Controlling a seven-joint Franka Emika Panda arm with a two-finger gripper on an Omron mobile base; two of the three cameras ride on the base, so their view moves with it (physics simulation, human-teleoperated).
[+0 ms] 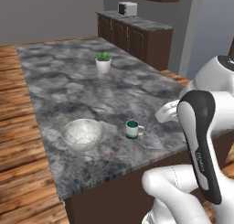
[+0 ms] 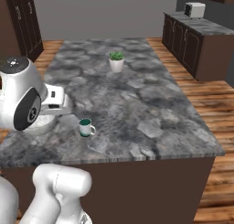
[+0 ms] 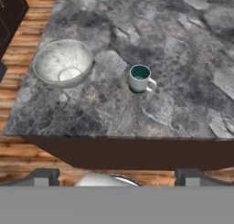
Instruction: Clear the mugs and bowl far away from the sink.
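Nothing looks moved yet. The gripper (image 3: 117, 175) hangs short of the counter (image 1: 68, 77), fingers (image 3: 42, 175) spread wide and empty. Near the front edge sits the glossy white mug (image 3: 140, 78) with its teal inside; beside it, apart, the shallow marbled bowl (image 3: 62, 63). Far back stands a potted plant (image 1: 103, 61).

One mug (image 1: 133, 129), one bowl (image 1: 82, 134), one potted plant (image 1: 103, 62) (all on the counter).

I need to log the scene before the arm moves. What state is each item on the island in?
bowl: upright, empty, on the counter.
white mug: upright, empty, beside the bowl, not touching it.
plant pot: upright, farther back.
gripper: open, holding nothing.
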